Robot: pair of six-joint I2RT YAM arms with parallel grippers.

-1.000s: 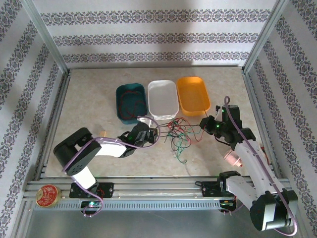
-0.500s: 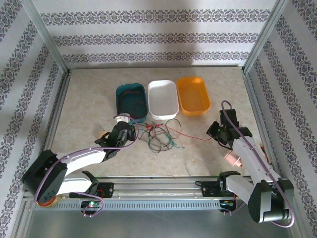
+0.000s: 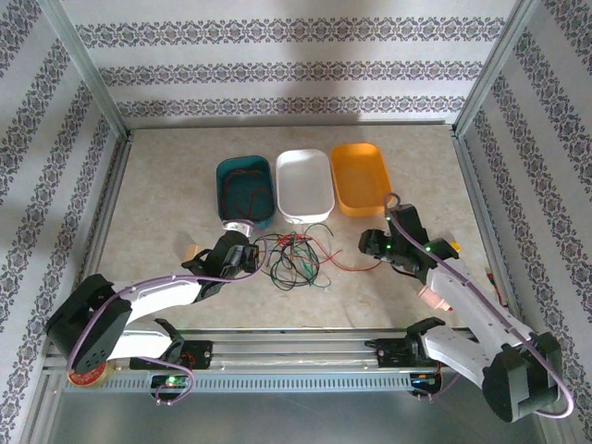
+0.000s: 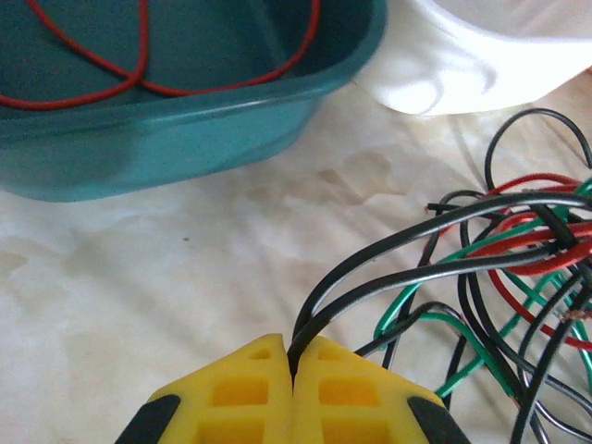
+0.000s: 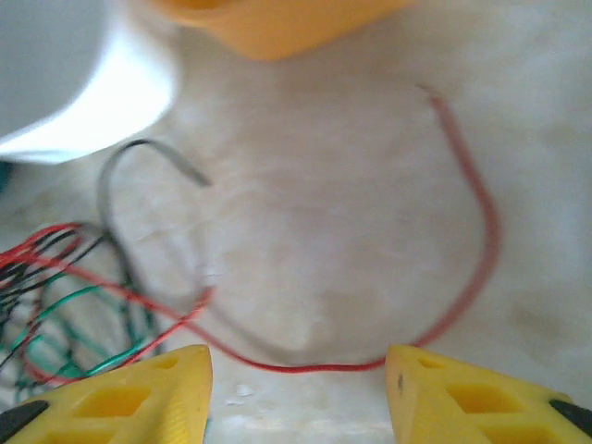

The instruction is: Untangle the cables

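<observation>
left jaws pinch two black cables (image 4: 310,319) feeding the tangle (image 3: 294,259) just ahead-right of them, right jaws spread with a loose red cable (image 5: 487,222) just ahead on the worktop (image 3: 166,185); suggest closing low on red, pulling away slowly, left as anchor.

The beige table (image 3: 166,185) carries a teal tray (image 3: 222,190), white tray (image 3: 303,185), orange tray (image 3: 361,178) and tangled cables (image 3: 291,255).

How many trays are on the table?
3. The teal tray, with a red cable inside, is on the left, the white tray in the middle, the orange tray on the right, all in a row. None looks hidden.
</observation>
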